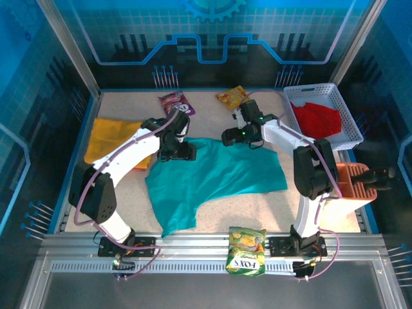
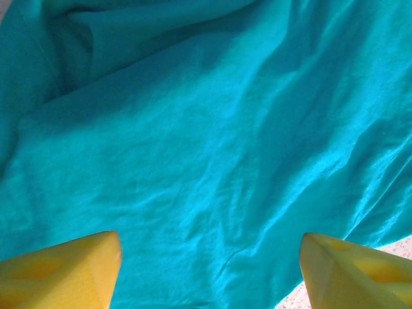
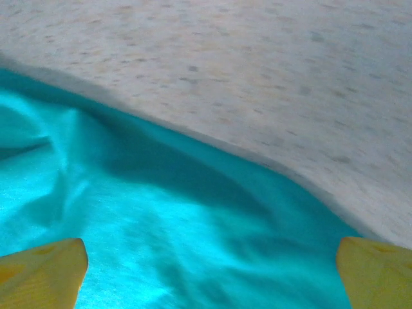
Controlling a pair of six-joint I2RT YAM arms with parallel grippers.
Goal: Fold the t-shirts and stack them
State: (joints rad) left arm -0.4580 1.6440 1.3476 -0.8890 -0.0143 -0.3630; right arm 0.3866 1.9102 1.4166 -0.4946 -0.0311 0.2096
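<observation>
Teal t-shirt (image 1: 212,174) at tabletop (image 1: 264,209) centre, left tool (image 2: 210,254) gaping over its 11 o'clock edge, right tool (image 3: 211,254) gaping at 1 o'clock, yellow-orange t-shirt (image 1: 109,138) at 10 o'clock, red t-shirt (image 1: 317,119) in basket (image 1: 351,127) at 2 o'clock

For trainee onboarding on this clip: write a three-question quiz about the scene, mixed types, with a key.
1. True or false: the red t-shirt lies in the white basket.
2. What colour is the spread t-shirt beneath the left gripper and right gripper? A teal; B yellow-orange; C red.
3. Fill in: both grippers stand ___.
Key: 1 true; 2 A; 3 open.
</observation>
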